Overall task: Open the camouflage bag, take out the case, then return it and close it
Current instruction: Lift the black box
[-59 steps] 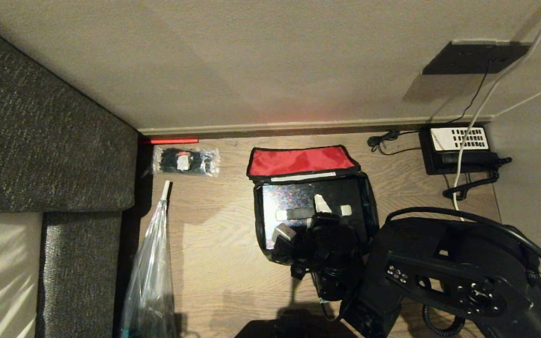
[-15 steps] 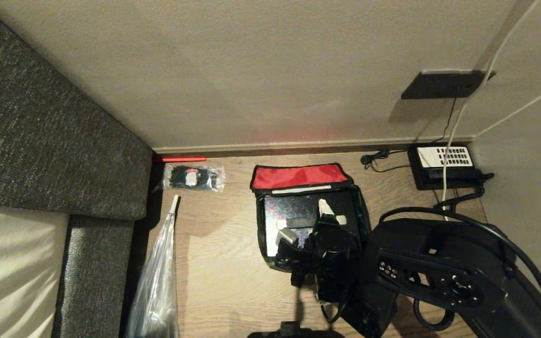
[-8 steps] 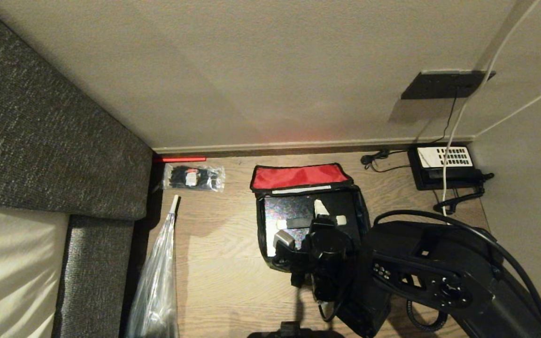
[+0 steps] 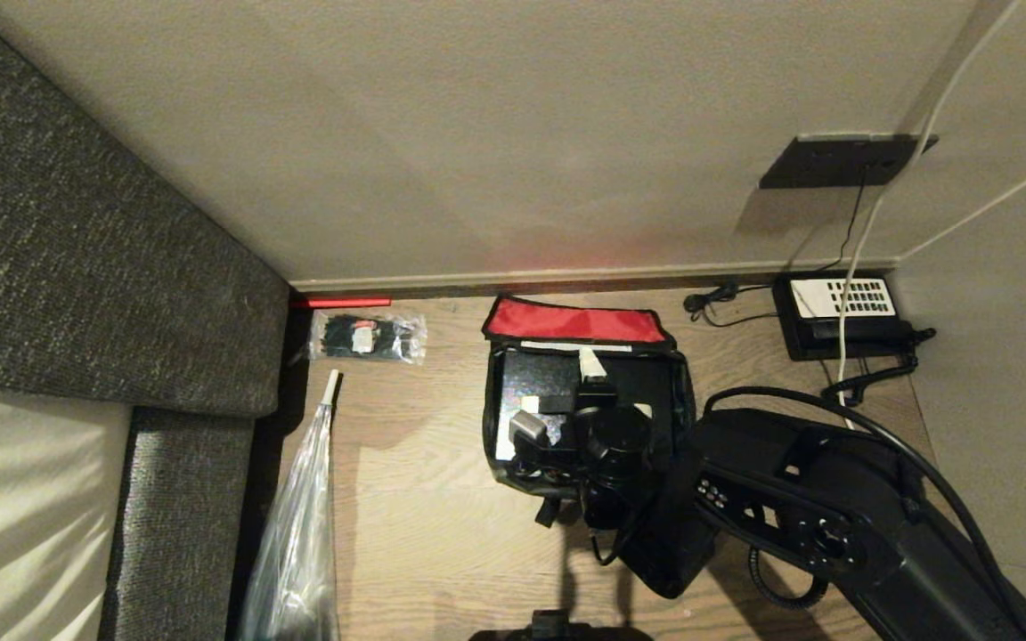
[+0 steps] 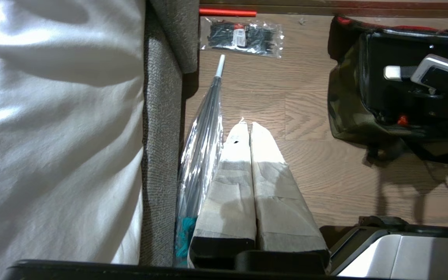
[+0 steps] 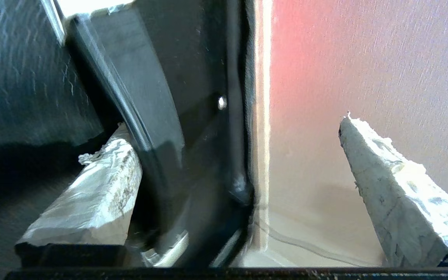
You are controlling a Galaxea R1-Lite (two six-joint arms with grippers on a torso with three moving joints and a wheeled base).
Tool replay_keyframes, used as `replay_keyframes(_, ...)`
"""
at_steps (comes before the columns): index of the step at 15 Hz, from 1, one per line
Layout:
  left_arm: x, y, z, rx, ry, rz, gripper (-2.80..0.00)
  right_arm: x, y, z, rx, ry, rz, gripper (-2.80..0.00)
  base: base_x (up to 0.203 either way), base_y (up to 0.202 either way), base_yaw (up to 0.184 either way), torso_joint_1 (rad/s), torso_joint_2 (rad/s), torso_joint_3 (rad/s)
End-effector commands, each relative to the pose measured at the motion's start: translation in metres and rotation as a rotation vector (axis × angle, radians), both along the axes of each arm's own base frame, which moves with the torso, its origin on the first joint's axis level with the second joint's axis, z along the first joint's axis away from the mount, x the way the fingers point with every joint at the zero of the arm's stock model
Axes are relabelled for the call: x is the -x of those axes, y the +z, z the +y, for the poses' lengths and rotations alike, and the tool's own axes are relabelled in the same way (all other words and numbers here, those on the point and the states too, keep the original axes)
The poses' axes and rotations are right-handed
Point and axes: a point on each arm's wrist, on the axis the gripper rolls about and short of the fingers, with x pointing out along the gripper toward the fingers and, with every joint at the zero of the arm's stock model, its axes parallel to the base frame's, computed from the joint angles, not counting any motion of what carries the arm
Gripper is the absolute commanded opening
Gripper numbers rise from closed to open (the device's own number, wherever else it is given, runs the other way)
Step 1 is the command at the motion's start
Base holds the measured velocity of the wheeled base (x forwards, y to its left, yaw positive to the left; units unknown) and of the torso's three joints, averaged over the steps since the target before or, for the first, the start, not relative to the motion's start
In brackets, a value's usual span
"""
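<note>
The camouflage bag (image 4: 513,472) (image 5: 344,105) lies open on the wood floor, its red-lined lid (image 4: 575,322) standing up toward the wall. The case (image 4: 522,385), dark with a glittery face, lies inside it, mostly covered by my right arm. My right gripper (image 4: 618,387) (image 6: 231,128) hangs over the bag's far half, open. Its taped fingers (image 6: 387,182) stand wide apart on either side of a black rim (image 6: 208,116), and one finger is clear of it. My left gripper (image 5: 247,128) is shut and empty, parked high beside the sofa.
A grey sofa (image 4: 77,267) fills the left side, with a clear plastic-wrapped bundle (image 4: 295,534) leaning at its foot. A packet of black ties (image 4: 369,338) and a red rod (image 4: 339,302) lie by the wall. A telephone (image 4: 838,313) with trailing cables sits in the right corner.
My right gripper has moved over the bag toward the wall and its wrist has rolled. The lid now stands more upright, so less red lining shows. The left arm has kept still.
</note>
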Motion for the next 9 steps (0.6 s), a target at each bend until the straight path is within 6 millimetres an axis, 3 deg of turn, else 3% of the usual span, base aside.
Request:
replay_keyframes(1, 0.0, -0.001, 0.0, 0.0, 0.001, 0.004, -2.8, -0.007, 0.006, -0.015, 0.077, -0.025, 0.003, 0.0, 0.0, 0.0, 0.0, 0.0, 0.0, 0.0)
replay_keyframes(4, 0.0, -0.001, 0.0, 0.0, 0.001, 0.004, -2.8, -0.007, 0.012, -0.019, 0.111, -0.03, -0.001, 0.0, 0.0, 0.0, 0.0, 0.0, 0.0, 0.0)
replay_keyframes(9, 0.0, -0.001, 0.0, 0.0, 0.001, 0.004, -2.8, -0.025, 0.018, -0.008, 0.033, -0.064, -0.079, 0.0, 0.0, 0.0, 0.0, 0.0, 0.0, 0.0)
